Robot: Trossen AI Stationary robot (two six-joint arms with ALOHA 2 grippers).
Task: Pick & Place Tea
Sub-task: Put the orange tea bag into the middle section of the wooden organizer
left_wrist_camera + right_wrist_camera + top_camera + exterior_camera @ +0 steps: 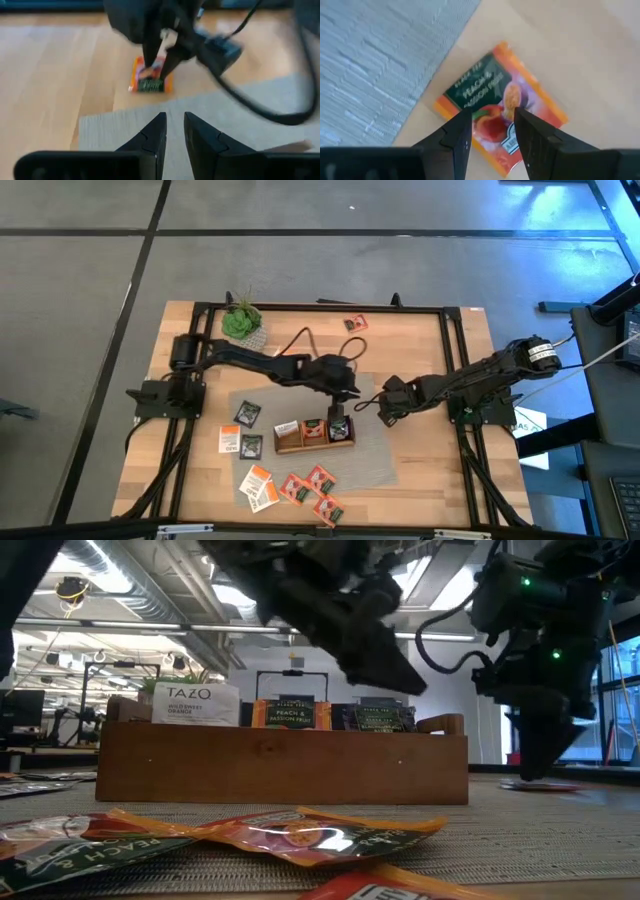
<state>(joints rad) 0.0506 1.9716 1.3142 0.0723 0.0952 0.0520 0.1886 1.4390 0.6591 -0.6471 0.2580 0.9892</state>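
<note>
Jaws of the right gripper [492, 117] stood partly apart, one finger on either side of a peach tea sachet [485, 85]. The sachet lay flat on the bare wood of the tabletop [580, 50], just beside the edge of the grey mat [370, 65]. Whether the fingertips touched the sachet could not be told. Jaws of the left gripper [174, 120] showed only a narrow gap with nothing between them. That gripper hung over the mat near the right end of the wooden tray [315, 446], facing the right gripper across the mat's edge.

In the tray, sachets stood upright: white ones [196, 703] in one end compartment, orange ones [292, 713] in the middle, and dark ones [385, 718] at the other end. More loose sachets [290, 488] lay scattered on the near side of the tabletop and to the tray's left. One more sachet [355, 323] lay alone at the far edge. A small green plant [241, 320] stood at the far left corner.
</note>
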